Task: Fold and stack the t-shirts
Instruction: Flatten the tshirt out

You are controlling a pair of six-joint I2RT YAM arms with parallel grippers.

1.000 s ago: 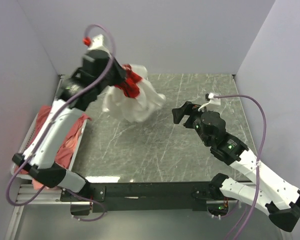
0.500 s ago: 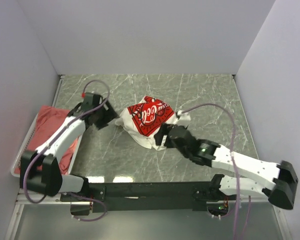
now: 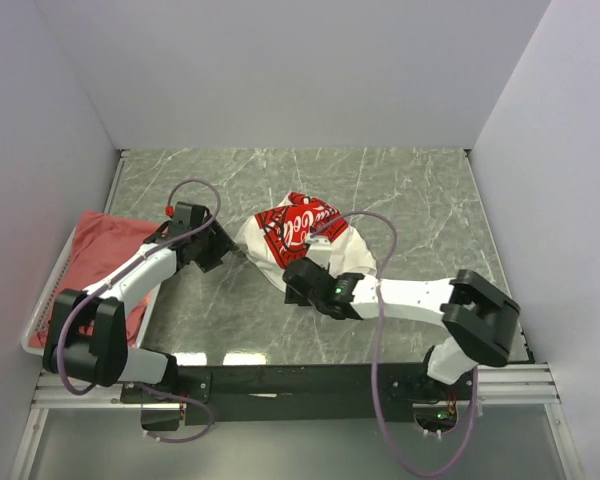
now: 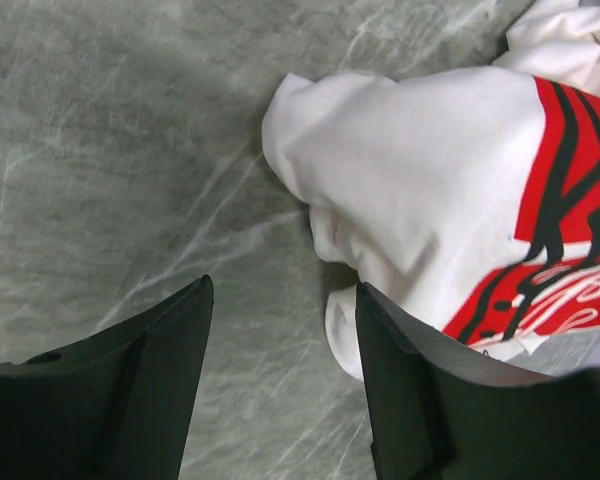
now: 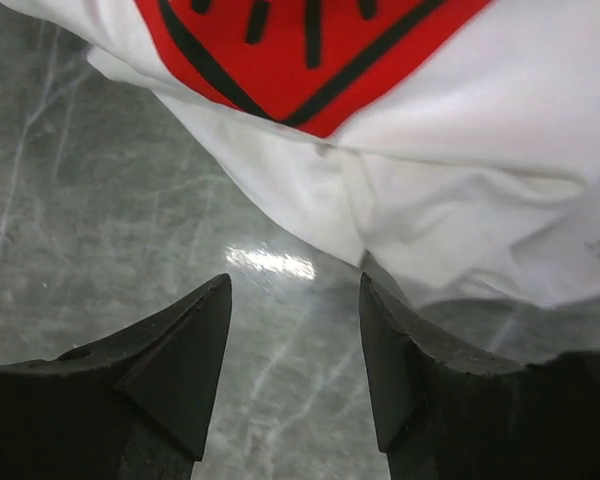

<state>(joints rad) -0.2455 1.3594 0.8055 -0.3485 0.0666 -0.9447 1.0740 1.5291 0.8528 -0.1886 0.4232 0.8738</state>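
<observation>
The white t-shirt [image 3: 310, 240] with the red lettered print lies crumpled on the grey marbled table [image 3: 400, 190]. My left gripper [image 3: 228, 248] is open and empty, low over the table just left of the shirt's edge [image 4: 380, 180]. My right gripper [image 3: 292, 283] is open and empty at the shirt's near edge [image 5: 400, 190]. Salmon-red t-shirts [image 3: 100, 250] lie in the white wire basket [image 3: 40, 320] at the left.
The basket stands on the table's left edge, beside my left arm. White walls close in the left, back and right sides. A black rail [image 3: 310, 380] runs along the near edge.
My left gripper came down from the back, dropped the white shirt on the table and let go. My right arm swung left and down to the shirt's near edge.
</observation>
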